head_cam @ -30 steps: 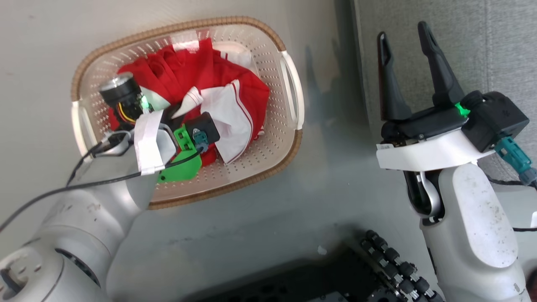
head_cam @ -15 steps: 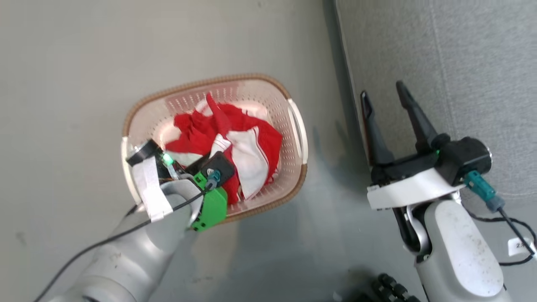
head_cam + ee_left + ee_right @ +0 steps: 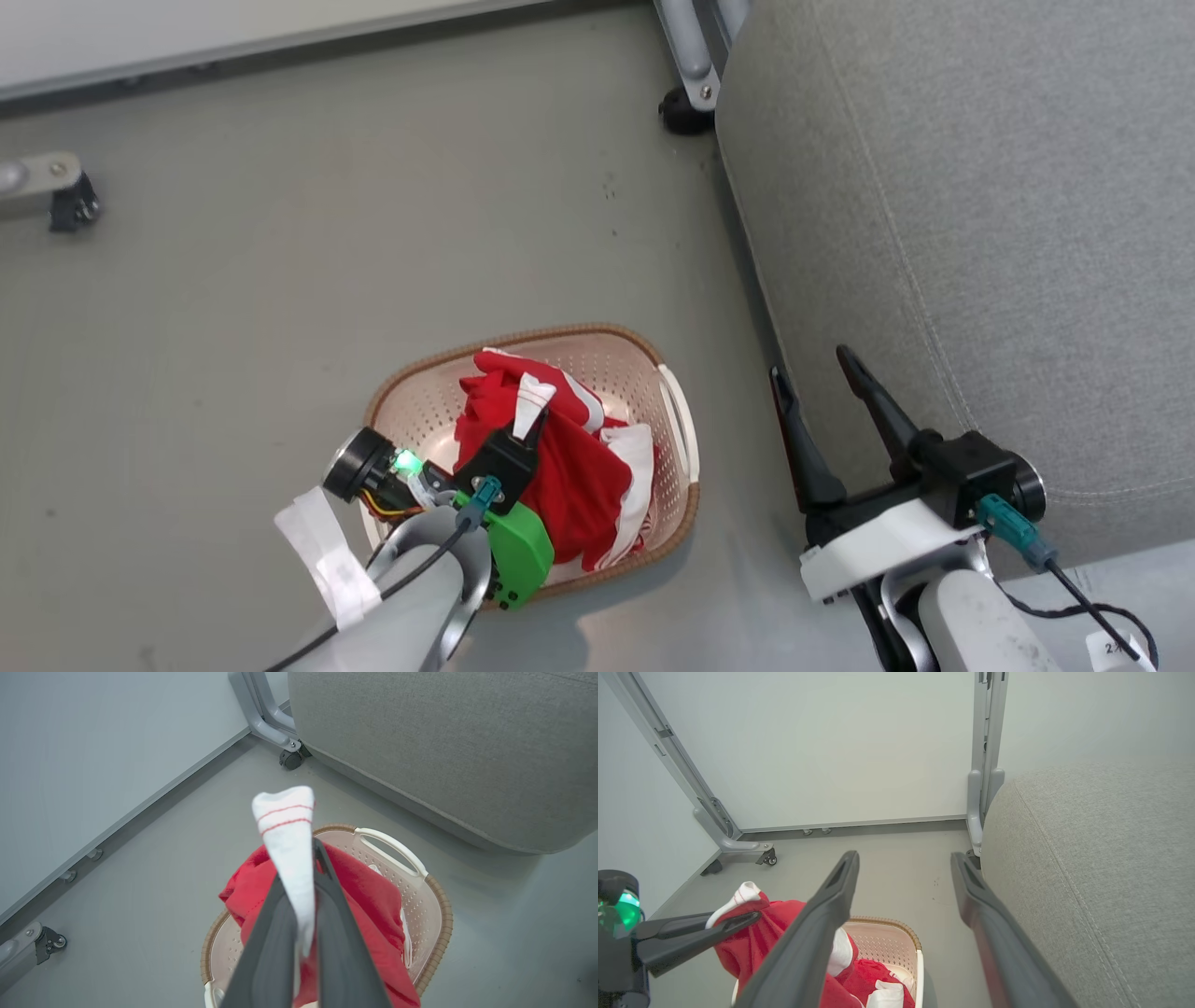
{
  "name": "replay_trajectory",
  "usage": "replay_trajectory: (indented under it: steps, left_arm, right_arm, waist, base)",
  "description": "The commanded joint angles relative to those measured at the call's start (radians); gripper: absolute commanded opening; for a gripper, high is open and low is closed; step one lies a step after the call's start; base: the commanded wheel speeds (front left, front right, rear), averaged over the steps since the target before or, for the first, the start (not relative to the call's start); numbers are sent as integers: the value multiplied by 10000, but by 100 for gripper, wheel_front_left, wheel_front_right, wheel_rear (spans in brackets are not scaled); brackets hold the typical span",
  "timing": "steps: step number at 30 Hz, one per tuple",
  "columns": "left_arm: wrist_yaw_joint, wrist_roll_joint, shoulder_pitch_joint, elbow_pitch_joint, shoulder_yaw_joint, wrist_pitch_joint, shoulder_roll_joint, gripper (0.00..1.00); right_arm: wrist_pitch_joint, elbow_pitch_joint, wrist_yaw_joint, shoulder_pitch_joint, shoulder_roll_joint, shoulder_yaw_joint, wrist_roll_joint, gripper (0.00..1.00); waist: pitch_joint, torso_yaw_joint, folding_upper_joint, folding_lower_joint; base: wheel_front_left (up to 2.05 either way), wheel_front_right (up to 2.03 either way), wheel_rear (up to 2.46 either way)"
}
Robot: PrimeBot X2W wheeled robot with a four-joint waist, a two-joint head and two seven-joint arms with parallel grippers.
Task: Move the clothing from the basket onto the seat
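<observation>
Lifting is the step: left gripper, pinched tight on the clothing, holds its white end above the basket, the rest trailing inside. Next it should carry clear to the seat beside the basket. Right gripper gapes wide, empty.

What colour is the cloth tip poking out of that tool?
The cloth tip is white with two thin red stripes, clearest in the left wrist view.

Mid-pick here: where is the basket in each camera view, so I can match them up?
Head view: basket at lower centre, left of the seat.
Left wrist view: bottom centre, partly hidden by the clothing.
Right wrist view: bottom edge, left of centre.
Shared landmark: the grey seat, on the basket's right in all three.
</observation>
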Motion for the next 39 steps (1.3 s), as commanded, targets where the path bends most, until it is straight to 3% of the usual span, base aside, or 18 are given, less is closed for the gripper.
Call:
replay_trajectory:
  steps: [1,7,20,39]
  left_arm:
    - [191,-19,370,-235,81,-4,85,0]
    - [605,-18,1367,-1900,697,-5,214,0]
    - [515,-17,2052,-4297,1731,-4,348,0]
    - [164,-59,1000,-5089,1272,128,-371,0]
  right_arm:
    - [-30,83,1,300,-38,37,61,100]
    - [-30,264,1,979,-36,82,57,100]
    - [-30,326,1,1471,-36,297,151,100]
    - [-30,-351,1,433,-39,2349,864,100]
  waist:
    - [-1807,197,0,1]
    - [-2775,282,0,1]
    - [-3410,383,0,1]
    - [-3139,598,0,1]
  base:
    - [0,0,0]
    - [0,0,0]
    - [0,0,0]
    - [0,0,0]
